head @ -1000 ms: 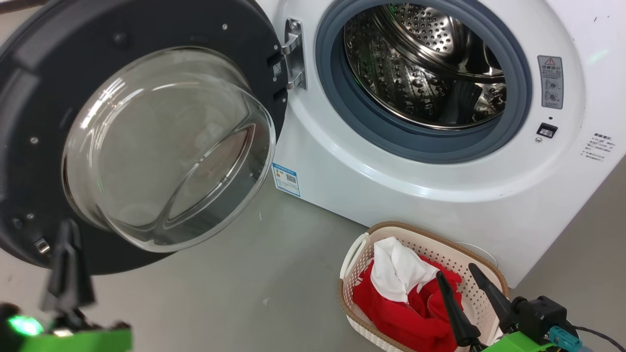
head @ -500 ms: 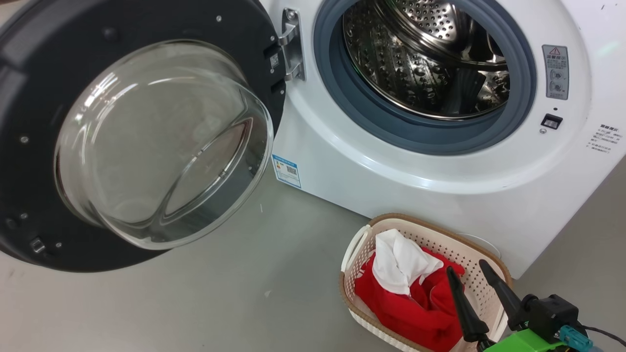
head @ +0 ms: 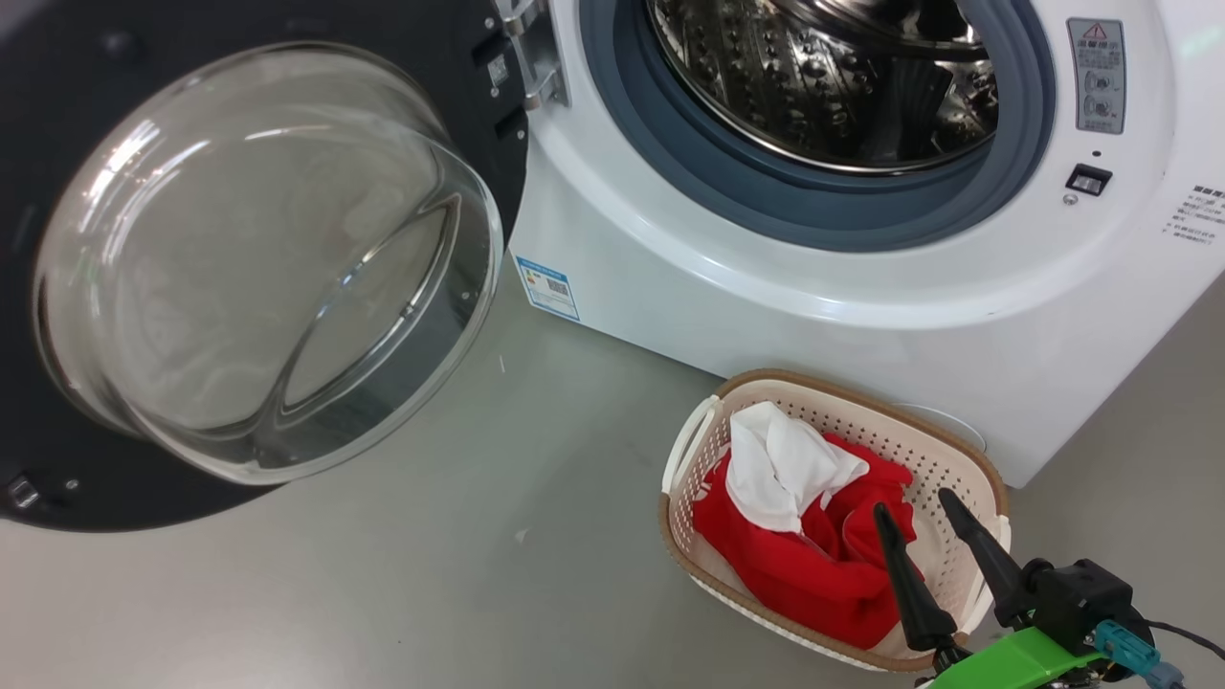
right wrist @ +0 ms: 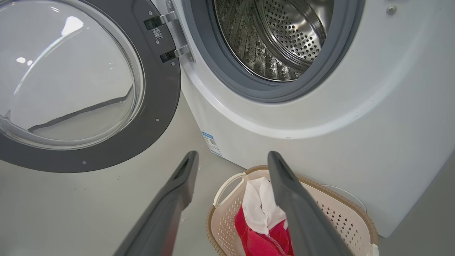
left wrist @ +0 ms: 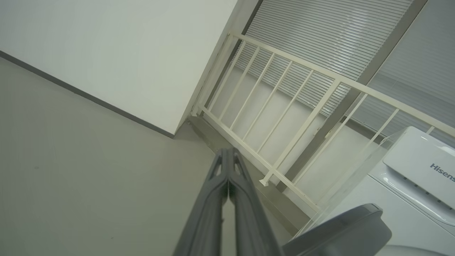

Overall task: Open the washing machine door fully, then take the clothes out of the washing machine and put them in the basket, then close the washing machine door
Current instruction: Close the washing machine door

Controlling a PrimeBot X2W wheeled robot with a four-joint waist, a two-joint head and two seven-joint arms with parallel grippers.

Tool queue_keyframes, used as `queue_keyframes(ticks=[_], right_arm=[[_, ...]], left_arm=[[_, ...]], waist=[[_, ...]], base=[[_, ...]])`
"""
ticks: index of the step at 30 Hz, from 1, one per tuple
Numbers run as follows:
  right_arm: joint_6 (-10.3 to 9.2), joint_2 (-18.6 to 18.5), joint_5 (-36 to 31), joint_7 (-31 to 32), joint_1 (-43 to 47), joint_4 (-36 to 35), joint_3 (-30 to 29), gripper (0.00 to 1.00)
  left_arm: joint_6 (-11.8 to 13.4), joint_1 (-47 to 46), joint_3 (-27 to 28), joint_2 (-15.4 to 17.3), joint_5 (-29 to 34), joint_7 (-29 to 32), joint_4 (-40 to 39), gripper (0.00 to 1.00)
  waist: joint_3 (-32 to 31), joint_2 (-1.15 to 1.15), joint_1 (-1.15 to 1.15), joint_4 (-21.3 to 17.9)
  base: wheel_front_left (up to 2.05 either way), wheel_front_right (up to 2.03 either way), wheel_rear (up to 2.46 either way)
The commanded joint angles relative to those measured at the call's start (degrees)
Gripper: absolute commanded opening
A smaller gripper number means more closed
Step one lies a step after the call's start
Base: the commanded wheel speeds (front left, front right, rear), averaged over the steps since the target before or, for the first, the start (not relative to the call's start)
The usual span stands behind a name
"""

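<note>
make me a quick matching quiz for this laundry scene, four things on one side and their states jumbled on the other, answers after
Column one:
1. washing machine door
2. clothes
3. left pincer
4. right pincer

Column two:
a. shut, holding nothing
b. open, holding nothing
c. swung wide open
d. heaped in the basket

Pairs: 1-c, 2-d, 3-a, 4-b
</note>
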Motion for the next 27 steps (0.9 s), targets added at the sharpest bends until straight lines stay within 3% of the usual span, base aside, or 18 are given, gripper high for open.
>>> queue_keyframes(ticks=[1,7,11,19,27], right_arm=[[0.36,-0.34,-0.88,-0.37,-2.15,-1.15,1.55,1.0],[0.36,-0.24,-1.03,-0.37,-2.89,-0.96,1.99,1.0],[0.36,-0.25,-0.98,-0.37,-3.06,-0.83,2.14,1.0],[0.36,-0.11,-0.67,-0.37,-3.06,-0.56,2.32,1.0],[0.36,0.25,-0.35,-0.37,-2.31,-0.62,2.07,1.0]], left_arm=[[-0.32,-2.64,0.54,5.01,-1.69,2.73,1.68,0.0],[-0.32,-5.52,-1.47,7.08,-6.71,17.02,10.36,0.0],[-0.33,-5.97,-3.13,7.57,-8.63,24.54,11.88,0.0],[-0.33,-3.44,-6.1,7.48,-11.89,32.81,8.2,0.0],[-0.33,3.83,-9.57,7.88,-17.44,40.31,-2.54,0.0]], waist=[[0.78,0.0,0.0,-0.49],[1.78,0.0,0.0,-0.59],[1.88,0.0,0.0,-0.45],[0.99,0.0,0.0,-0.29],[-0.83,0.0,0.0,-0.34]], base=[[0.0,0.0,0.0],[0.0,0.0,0.0],[0.0,0.0,0.0],[0.0,0.0,0.0],[0.0,0.0,0.0]])
